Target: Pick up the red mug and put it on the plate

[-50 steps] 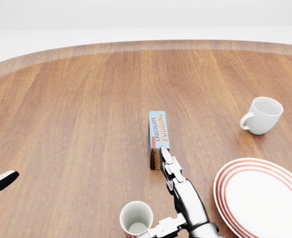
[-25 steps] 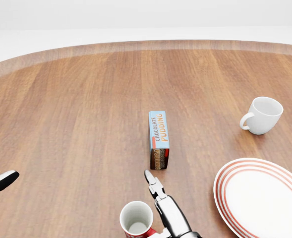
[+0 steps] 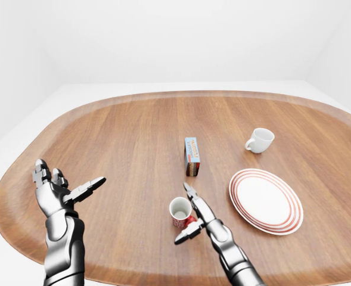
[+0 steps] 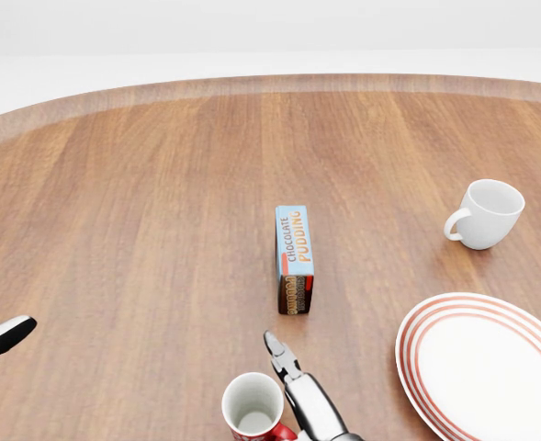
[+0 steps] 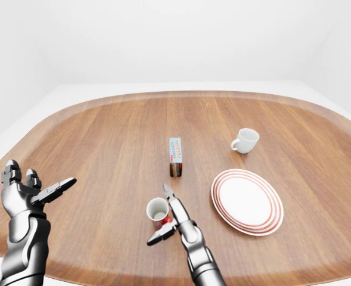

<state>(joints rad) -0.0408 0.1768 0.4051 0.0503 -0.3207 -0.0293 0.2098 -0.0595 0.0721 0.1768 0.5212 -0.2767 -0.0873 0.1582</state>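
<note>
White walls ring the wooden table (image 3: 127,137). On it the red mug (image 3: 180,212) stands upright, left of the plate (image 3: 266,200). The right hand (image 3: 194,215) brackets it, fingers spread (nothing gripped); close squarely before lifting. The left hand (image 3: 59,192) hangs open, empty.

oval wooden table (image 3: 133,137), white walls, pale floor

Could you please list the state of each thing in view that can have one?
Red mug with white inside: upright, empty, on the wooden table, not on the plate.
White ceramic mug: upright, empty, handle toward the view's left.
Red-rimmed white plate: flat, nothing on it.
Blue chocolate pudding box: standing on a narrow side, closed.
Right robot hand: open, fingers beside the red mug.
Left robot hand: open, raised, holding nothing.
</note>
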